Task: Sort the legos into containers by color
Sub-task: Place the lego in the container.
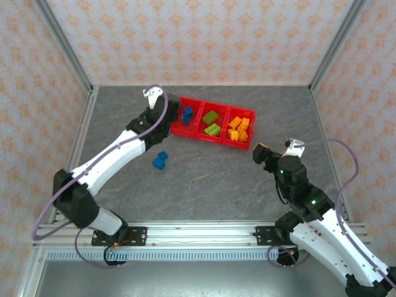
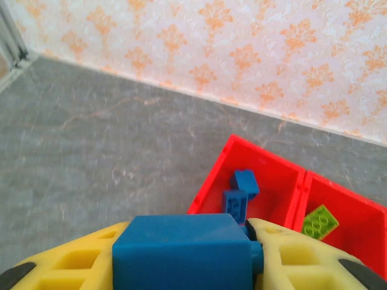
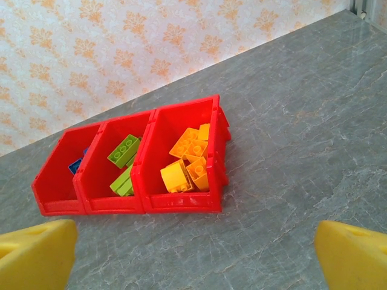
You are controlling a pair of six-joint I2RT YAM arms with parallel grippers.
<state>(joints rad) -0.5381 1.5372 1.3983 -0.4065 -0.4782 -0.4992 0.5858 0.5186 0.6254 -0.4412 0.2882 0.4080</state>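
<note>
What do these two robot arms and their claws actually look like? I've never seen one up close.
Each arm has white shell segments joined by black joints, with small green lights glowing on some joints. A thin purple-grey cable loops along each arm to its base, bolted to a silver rail. The left claw and right claw have chunky yellow plastic fingers; the left fingers show recessed pockets and black tips.

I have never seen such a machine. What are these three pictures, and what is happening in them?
Two robot arms stand at a table's near edge. One picture looks down from above; the other two come from cameras on each wrist. The left claw, with yellow fingers, is shut on a blue brick beside a red tray of three bins holding blue bricks, green bricks and orange bricks. Another blue brick pair lies on the grey table. The right claw is open and holds nothing.
</note>
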